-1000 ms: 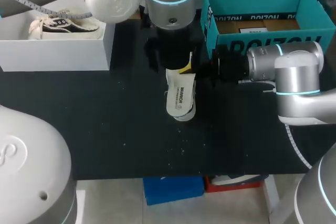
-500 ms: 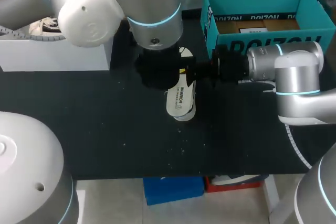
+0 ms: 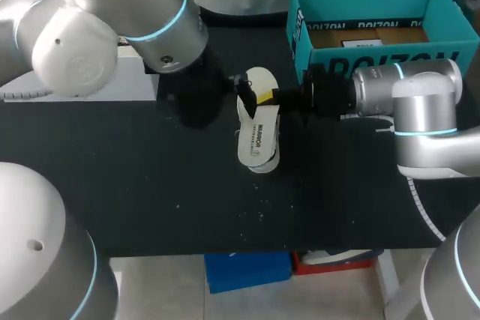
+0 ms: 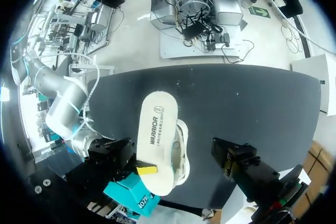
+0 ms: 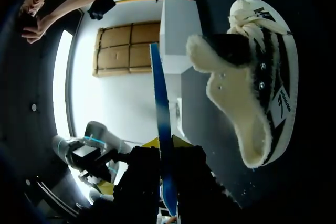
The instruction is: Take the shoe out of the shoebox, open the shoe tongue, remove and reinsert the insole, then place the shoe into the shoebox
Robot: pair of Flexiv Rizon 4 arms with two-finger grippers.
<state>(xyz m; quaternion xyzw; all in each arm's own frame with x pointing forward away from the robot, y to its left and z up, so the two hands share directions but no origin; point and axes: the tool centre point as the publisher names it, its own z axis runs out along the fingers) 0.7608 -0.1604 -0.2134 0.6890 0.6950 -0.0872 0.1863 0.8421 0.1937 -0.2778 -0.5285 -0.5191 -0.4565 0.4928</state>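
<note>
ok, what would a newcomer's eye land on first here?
The cream oval insole, pinched by the right tool and held over the white fleece-lined shoe with black stripes at the middle of the black table. Then the open teal cardboard shoebox at the far right corner.

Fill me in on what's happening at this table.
The right pincer is shut on the white insole, gripping it near the toe end and holding it above the shoe, which lies on the black table. So the insole is out and not yet back in. The left arm is off to the left of the shoe. The teal shoebox stands open behind the right arm.
</note>
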